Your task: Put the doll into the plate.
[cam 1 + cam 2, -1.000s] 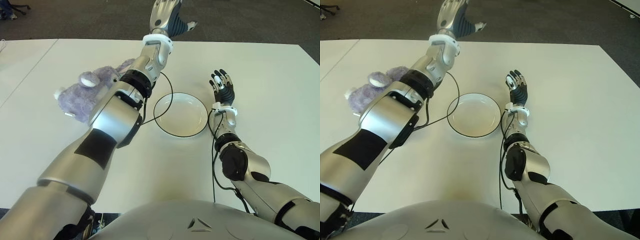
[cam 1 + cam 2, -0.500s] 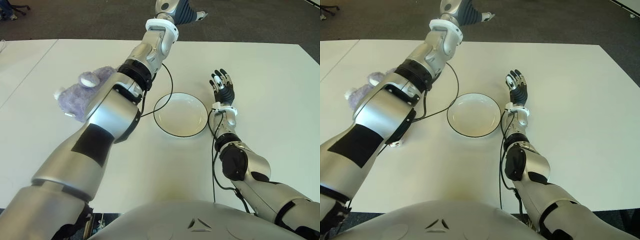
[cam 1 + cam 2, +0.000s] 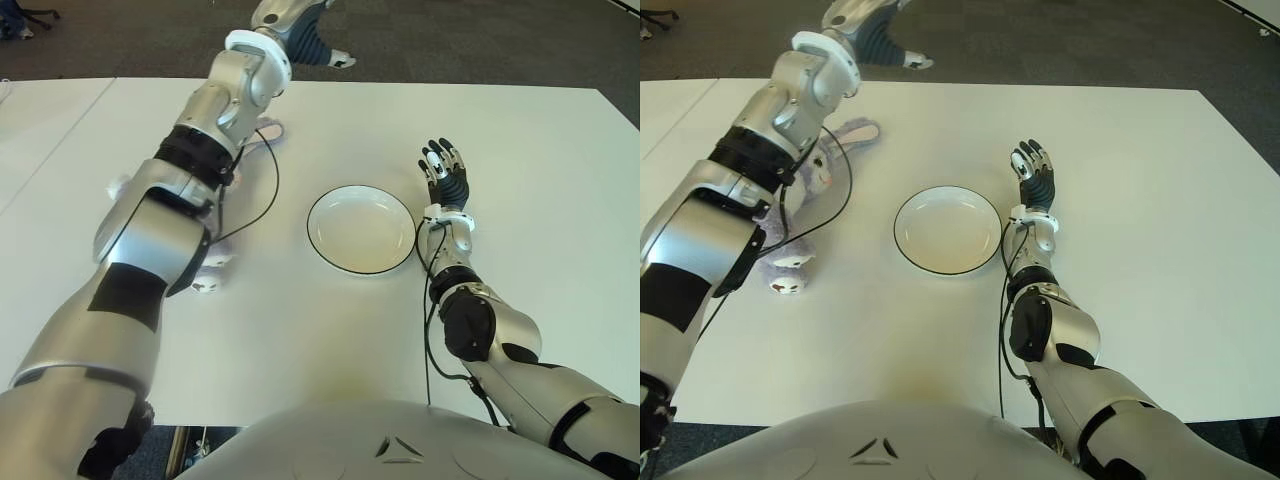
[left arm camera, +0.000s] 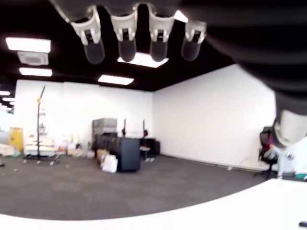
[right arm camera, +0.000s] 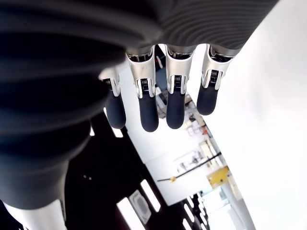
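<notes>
While the left hand (image 3: 872, 28) is held high past the far edge of the table (image 3: 1120, 140), its fingers (image 4: 125, 45) are spread and nothing is held in them. The doll (image 3: 805, 200) is seen lying on the table near the left side, partly hidden under the left arm. The plate (image 3: 947, 230) in the middle is not filled yet, so the doll must be picked up first. The right hand (image 3: 1035, 175) is seen just right of the plate, loose and holding nothing.
</notes>
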Available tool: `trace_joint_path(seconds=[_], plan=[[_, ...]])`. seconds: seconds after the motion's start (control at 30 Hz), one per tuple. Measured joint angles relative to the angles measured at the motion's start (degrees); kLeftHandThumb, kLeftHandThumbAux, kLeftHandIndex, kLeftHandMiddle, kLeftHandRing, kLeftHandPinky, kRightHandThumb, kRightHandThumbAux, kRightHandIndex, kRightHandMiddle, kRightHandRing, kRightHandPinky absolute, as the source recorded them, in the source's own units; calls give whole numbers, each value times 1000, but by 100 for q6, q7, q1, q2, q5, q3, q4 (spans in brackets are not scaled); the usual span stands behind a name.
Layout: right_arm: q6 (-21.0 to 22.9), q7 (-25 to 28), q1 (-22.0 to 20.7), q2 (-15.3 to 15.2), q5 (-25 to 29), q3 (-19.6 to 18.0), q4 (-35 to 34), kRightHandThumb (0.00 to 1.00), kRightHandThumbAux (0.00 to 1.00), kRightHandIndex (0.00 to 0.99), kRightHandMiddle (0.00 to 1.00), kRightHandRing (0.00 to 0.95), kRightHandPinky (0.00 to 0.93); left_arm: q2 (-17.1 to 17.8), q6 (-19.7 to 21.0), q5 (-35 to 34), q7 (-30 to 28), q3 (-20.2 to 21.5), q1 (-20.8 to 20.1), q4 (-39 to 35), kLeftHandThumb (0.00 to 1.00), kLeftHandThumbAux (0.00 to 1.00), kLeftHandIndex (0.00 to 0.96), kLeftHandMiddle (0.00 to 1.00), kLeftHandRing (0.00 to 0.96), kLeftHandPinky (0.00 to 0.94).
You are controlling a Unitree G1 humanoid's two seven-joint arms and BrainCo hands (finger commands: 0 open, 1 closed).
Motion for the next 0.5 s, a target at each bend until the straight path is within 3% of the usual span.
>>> trace_joint_path(seconds=[0.23, 0.5], plan=[[1, -7, 4, -8, -2, -3, 0, 0, 758, 197, 213, 184, 152, 836, 64, -53, -899, 184, 385, -696, 158, 367, 0, 0, 0, 0], [20, -11, 6, -17, -4, -1, 1, 0, 744, 197, 212, 182, 162, 1320, 157, -57, -1173, 409, 811, -1169, 133, 343, 0, 0, 0, 0]])
